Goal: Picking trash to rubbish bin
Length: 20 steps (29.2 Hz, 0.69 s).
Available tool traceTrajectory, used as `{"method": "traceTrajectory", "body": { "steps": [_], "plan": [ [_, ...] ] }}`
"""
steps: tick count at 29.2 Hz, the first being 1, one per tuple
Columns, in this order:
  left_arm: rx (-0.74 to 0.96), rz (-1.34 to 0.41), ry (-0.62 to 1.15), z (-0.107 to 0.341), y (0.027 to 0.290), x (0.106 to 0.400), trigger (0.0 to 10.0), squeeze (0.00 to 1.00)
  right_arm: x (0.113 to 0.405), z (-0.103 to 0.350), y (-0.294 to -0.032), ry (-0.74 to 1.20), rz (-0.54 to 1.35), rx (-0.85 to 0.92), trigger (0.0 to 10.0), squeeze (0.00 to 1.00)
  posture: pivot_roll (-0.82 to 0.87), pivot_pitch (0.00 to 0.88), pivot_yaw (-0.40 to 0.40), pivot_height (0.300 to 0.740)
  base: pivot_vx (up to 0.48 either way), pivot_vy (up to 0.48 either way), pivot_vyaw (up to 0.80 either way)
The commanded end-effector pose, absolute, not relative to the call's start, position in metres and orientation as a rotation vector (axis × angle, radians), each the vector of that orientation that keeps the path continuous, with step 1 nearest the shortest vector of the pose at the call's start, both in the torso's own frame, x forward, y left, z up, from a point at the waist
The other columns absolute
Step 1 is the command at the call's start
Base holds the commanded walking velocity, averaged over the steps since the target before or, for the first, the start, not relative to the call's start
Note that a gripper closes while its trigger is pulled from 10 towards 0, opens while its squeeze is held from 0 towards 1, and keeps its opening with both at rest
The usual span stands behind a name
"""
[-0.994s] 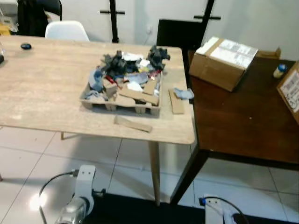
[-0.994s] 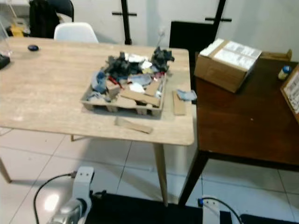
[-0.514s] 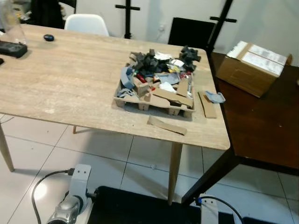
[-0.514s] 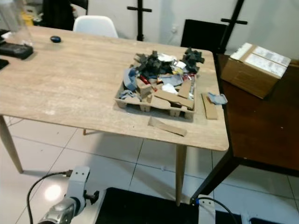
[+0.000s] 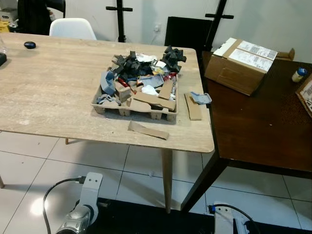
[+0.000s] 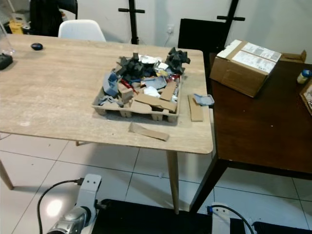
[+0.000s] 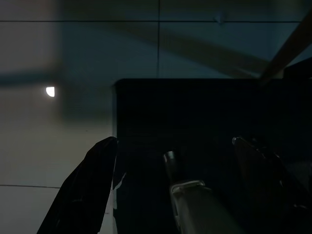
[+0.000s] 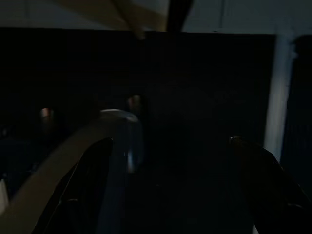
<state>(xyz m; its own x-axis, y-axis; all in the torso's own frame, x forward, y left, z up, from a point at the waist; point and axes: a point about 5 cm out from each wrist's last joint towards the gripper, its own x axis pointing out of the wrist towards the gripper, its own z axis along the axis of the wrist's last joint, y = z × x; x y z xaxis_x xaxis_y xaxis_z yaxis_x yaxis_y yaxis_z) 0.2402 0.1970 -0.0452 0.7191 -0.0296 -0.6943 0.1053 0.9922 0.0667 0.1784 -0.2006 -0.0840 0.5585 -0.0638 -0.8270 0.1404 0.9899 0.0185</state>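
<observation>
A cardboard tray (image 5: 103,105) heaped with trash, black foam bits, grey scraps and cardboard pieces, sits near the right end of the light wooden table (image 5: 48,92). One loose cardboard strip (image 5: 148,130) lies in front of the tray, another strip (image 5: 193,106) lies to its right, beside a crumpled blue-grey scrap (image 5: 201,98). Both arms hang low, well below the tabletop. My left gripper (image 7: 174,141) is open over a black base and floor tiles. My right gripper (image 8: 170,141) is open too, in deep shade. Neither holds anything.
A dark brown table (image 5: 258,122) butts against the right end, carrying a cardboard box (image 5: 239,61) and a small bottle (image 5: 298,74). A white chair (image 5: 72,28) and a black chair (image 5: 187,33) stand behind. A dark mouse (image 5: 29,45) lies far left. White tiled floor (image 5: 29,165) below.
The camera has swung, so the whole scene now sits further left than half a second ago. Nothing on the table has moved and both arms still hang idle.
</observation>
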Motion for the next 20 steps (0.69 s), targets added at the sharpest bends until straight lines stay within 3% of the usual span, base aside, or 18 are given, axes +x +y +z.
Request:
{"method": "traceTrajectory", "body": {
  "steps": [1, 16, 20],
  "plan": [
    [0.124, -0.063, 0.781, -0.0479, 0.2019, 0.2356, 10.0, 0.0, 0.1738, -0.0863, -0.2008, 0.992, -0.128, 0.088, 10.0, 0.0, 0.05, 0.114, -0.028, 0.74, 0.0, 0.0, -0.46],
    [0.13, -0.058, 0.756, -0.0461, 0.2013, 0.2377, 10.0, 0.0, 0.1771, -0.0846, -0.2017, 0.972, -0.149, 0.106, 10.0, 0.0, 0.06, 0.112, -0.027, 0.74, 0.0, 0.0, -0.78],
    [0.124, -0.048, 0.746, -0.0457, 0.2017, 0.2376, 10.0, 0.0, 0.1797, -0.0839, -0.1982, 0.97, -0.117, 0.089, 10.0, 0.0, 0.06, 0.113, -0.027, 0.74, 0.0, 0.0, -0.11]
  ]
}}
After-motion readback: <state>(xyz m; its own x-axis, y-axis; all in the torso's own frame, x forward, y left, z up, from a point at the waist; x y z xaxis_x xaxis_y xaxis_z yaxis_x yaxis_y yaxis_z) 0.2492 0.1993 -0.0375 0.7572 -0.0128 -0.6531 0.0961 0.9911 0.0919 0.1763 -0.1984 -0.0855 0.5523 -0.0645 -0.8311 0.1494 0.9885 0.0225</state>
